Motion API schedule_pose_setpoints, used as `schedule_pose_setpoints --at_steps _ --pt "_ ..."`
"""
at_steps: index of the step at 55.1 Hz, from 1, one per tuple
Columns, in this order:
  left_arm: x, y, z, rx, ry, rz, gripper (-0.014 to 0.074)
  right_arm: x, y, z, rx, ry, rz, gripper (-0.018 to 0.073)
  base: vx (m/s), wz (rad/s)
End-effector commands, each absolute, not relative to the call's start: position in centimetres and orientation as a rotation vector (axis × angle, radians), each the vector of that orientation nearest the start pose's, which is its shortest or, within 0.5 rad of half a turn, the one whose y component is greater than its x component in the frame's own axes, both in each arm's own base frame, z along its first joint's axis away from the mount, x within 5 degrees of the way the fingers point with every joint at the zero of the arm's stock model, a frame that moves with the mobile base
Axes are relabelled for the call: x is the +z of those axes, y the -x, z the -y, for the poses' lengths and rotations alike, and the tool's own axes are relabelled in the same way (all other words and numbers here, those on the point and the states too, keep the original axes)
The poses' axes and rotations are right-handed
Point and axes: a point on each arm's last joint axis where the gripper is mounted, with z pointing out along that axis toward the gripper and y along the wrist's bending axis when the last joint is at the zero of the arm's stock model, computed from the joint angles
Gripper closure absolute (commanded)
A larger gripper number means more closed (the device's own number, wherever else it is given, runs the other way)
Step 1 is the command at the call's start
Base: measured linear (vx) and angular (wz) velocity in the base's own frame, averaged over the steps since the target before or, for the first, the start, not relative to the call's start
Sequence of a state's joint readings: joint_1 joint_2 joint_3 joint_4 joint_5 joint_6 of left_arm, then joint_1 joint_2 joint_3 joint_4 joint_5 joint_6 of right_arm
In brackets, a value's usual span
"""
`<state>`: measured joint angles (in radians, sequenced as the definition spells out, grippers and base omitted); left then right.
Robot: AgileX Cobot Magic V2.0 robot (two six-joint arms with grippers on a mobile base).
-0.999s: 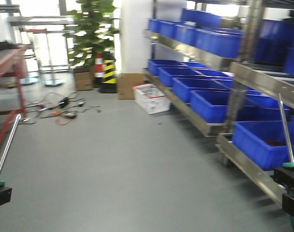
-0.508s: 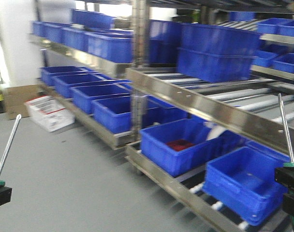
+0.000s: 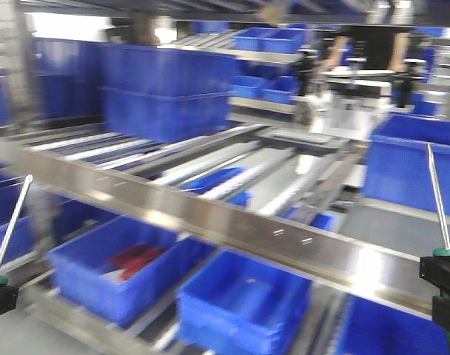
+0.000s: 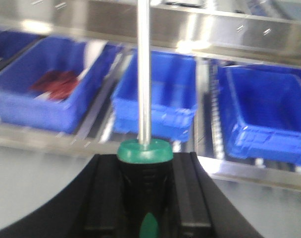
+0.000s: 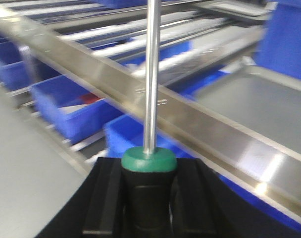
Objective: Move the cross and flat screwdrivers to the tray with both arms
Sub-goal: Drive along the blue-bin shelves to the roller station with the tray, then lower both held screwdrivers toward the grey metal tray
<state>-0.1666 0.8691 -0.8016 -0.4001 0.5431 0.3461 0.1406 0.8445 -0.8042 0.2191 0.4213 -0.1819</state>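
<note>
Upright in each claw, two screwdrivers stand with their steel shafts pointing up before a blurred storage rack. The left claw [image 4: 145, 171] is clamped on the black handle of the left screwdriver [image 4: 144, 74], with its fingers [image 4: 107, 193] pressed to either side just below the green collar. The right claw [image 5: 148, 176] grips the right screwdriver [image 5: 150, 74] the same way. Seen from the front, the two tools sit at opposite edges, well apart, each shaft tilting slightly toward the centre at its tip. The tips are too small to tell cross from flat. Behind them a bright steel shelf rail [image 3: 210, 214] crosses above blue plastic bins [image 3: 243, 299]. One bin [image 3: 77, 285] holds red items [image 3: 132, 259], too blurred to identify.
</note>
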Motion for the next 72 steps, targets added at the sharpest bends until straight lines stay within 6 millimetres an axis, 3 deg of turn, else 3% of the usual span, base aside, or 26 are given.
schedule_pose_setpoints --at_steps 1,35,72 --pt "36.69 -17.2 4.69 -0.319 -0.255 -1.932 0.0596 37.94 -17.36 -3.08 0.181 0.155 -1.812 0.0567 0.39 -0.7" --pt "36.71 -17.21 4.68 -0.318 -0.253 -1.929 0.0596 37.94 -17.36 -3.08 0.181 0.155 -1.812 0.0567 0.33 -0.66" --pt "36.71 -17.21 4.69 -0.319 -0.254 -1.929 0.0596 37.94 -17.36 -3.08 0.181 0.155 -1.812 0.0567 0.2 -0.07"
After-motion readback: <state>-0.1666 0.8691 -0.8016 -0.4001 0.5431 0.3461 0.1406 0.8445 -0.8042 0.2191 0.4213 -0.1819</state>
